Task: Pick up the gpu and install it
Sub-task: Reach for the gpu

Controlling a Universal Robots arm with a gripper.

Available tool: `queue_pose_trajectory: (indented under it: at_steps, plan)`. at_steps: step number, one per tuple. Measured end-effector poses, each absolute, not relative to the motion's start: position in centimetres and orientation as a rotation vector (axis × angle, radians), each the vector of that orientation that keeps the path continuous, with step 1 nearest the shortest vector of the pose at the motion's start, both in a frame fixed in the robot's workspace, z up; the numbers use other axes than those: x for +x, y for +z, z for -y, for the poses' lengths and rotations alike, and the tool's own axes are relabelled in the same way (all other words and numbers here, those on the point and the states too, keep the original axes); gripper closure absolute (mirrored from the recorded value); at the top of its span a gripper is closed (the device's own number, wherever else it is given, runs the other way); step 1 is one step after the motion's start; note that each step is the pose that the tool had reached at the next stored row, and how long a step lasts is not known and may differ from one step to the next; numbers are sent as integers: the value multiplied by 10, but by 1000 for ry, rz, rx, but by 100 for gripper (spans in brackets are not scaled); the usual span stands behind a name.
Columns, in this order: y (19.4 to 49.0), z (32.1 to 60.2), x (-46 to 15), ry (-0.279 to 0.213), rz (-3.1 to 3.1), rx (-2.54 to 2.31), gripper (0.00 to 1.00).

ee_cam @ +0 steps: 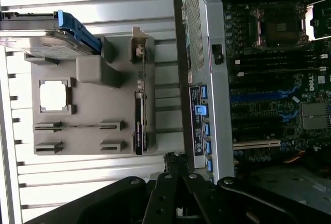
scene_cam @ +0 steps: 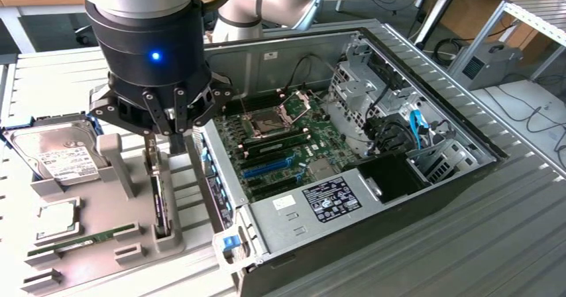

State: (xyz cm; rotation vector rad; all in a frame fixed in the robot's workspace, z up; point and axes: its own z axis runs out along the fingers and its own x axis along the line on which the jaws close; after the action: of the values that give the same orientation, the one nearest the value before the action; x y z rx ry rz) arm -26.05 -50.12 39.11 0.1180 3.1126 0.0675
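Now, the gpu stands on its thin edge in the grey holder, just below the pincer and a bit to the side away from the computer case. Its long side runs along the case. The pincer is squeezed together, holding nothing.

A ribbed metal table carries an open computer case lying on its side. Just beside it, on the exterior view's left, sits a grey parts holder.
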Motion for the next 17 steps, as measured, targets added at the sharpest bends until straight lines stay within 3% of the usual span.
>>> queue_pose_trajectory:
  at_steps: [17]
  plan:
    - [391, 503, -267, 68, -3112, 118, 89]
